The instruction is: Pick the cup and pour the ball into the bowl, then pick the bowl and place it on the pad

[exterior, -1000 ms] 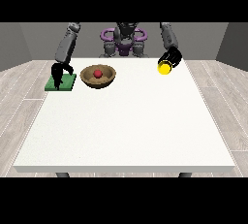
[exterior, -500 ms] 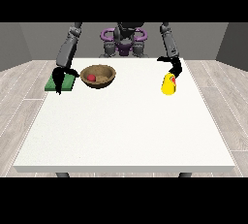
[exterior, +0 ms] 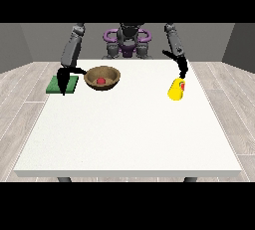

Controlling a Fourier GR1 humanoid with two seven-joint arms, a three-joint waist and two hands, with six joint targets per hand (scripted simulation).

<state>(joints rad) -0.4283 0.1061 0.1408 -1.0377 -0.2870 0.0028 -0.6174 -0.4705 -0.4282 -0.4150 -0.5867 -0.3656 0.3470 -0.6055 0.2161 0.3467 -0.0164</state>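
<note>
A: Where's the ball?
B: The red ball (exterior: pixel 100 80) sits inside the brown bowl (exterior: pixel 112 73), and that bowl stands on the white table (exterior: pixel 129 134), just beside the green pad (exterior: pixel 55 84), not on it.
A: And the cup?
B: The yellow cup (exterior: pixel 175 90) is well apart from the bowl, towards the view's right, tilted. The hand at the view's right (exterior: pixel 183 69) is above it, touching its top; I cannot tell how its fingers lie.
A: The other hand?
B: The hand at the view's left (exterior: pixel 63 78) hangs over the pad, next to the bowl, fingers pointing straight down, holding nothing.
</note>
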